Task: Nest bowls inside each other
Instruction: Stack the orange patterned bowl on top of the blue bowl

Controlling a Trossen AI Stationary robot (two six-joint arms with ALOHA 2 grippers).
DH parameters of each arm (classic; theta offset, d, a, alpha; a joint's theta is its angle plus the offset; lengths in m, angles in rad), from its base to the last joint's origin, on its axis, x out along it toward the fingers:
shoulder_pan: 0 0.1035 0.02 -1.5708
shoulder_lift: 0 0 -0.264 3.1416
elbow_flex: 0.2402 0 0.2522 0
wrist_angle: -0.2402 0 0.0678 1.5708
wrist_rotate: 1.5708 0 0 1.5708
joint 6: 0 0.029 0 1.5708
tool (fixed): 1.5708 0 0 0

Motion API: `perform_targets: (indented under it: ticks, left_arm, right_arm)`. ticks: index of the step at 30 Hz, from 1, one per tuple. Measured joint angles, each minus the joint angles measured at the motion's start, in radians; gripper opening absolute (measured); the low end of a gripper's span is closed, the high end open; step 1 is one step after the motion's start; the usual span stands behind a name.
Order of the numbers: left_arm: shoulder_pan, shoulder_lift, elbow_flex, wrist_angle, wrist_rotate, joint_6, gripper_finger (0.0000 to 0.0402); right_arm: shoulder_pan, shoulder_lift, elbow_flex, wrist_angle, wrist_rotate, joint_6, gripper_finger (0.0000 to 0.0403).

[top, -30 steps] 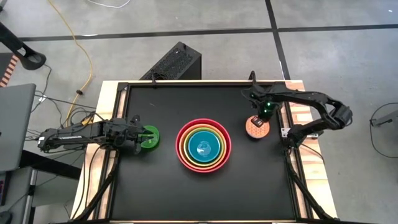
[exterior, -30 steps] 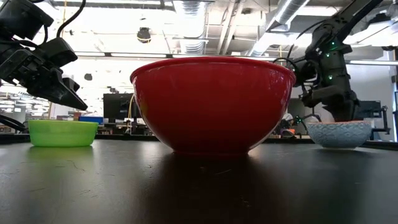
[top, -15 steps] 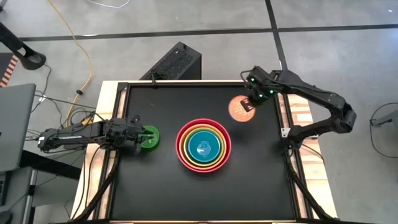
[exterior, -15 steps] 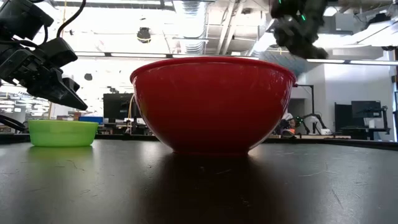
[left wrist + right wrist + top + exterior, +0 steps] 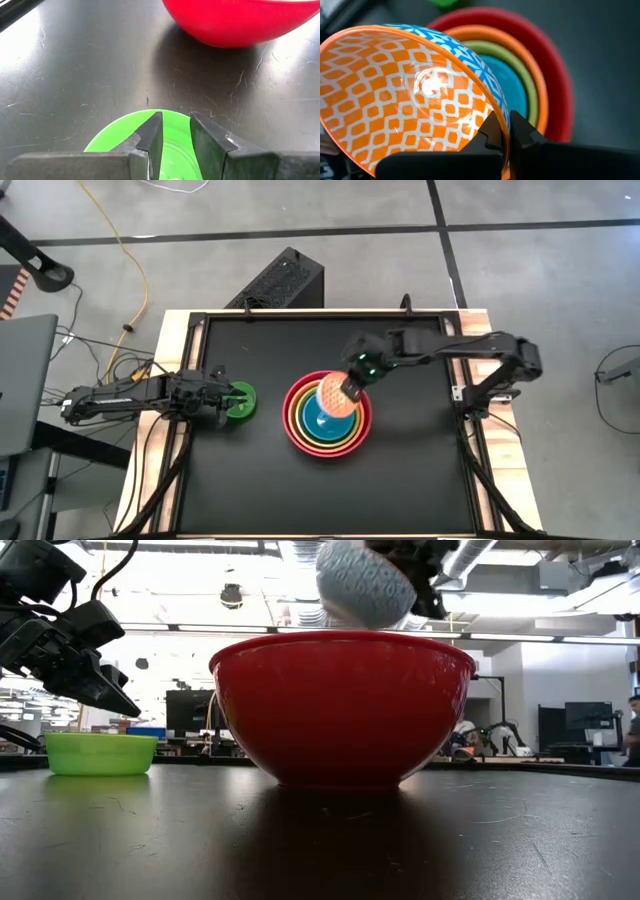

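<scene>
Four bowls sit nested at the table's middle: red outermost, then orange, lime green and teal. Above this stack my right gripper is shut on a patterned bowl, orange-and-white inside and blue-and-white outside. A small bright green bowl rests on its base at the left. My left gripper hovers just over it, its fingers a narrow gap apart and touching nothing. My right gripper pinches the patterned bowl's rim, one finger inside the bowl and one on its outer wall. The fingers come slanting down from the table's right. The bowl is lifted clear and tilted above the teal bowl, its opening turned partly sideways.
A black box sits on the floor beyond the table's far edge, and a grey laptop lies off the left side. The table has a raised wooden frame. Bare black tabletop lies near the front edge.
My right gripper has lifted the patterned bowl off the table at the right, swung it up and leftward, and now holds it over the nested stack. The gripper has turned on the way, and the bowl has tipped from level to tilted.
</scene>
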Motion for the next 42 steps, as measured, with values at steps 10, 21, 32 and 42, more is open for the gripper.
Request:
perform_targets:
  ticks: [10, 21, 32, 42]
  left_arm:
    - [0.0, 0.0, 0.0, 0.0, 0.0, 0.0, 0.0087]
    - [0.0, 0.0, 0.0, 0.0, 0.0, 0.0, 0.0087]
    - [0.0, 0.0, 0.0, 0.0, 0.0, 0.0, 0.0087]
    - [0.0, 0.0, 0.0, 0.0, 0.0, 0.0, 0.0087]
  right_arm:
    - [0.074, 0.228, 0.114, -0.007, 0.002, 0.034, 0.0006]
    - [0.062, 0.334, 0.144, -0.067, 0.007, 0.04, 0.0006]
    - [0.075, 0.369, 0.144, -0.096, 0.042, 0.065, 0.0006]
    - [0.085, 0.4, 0.142, -0.099, 0.085, 0.069, 0.0006]
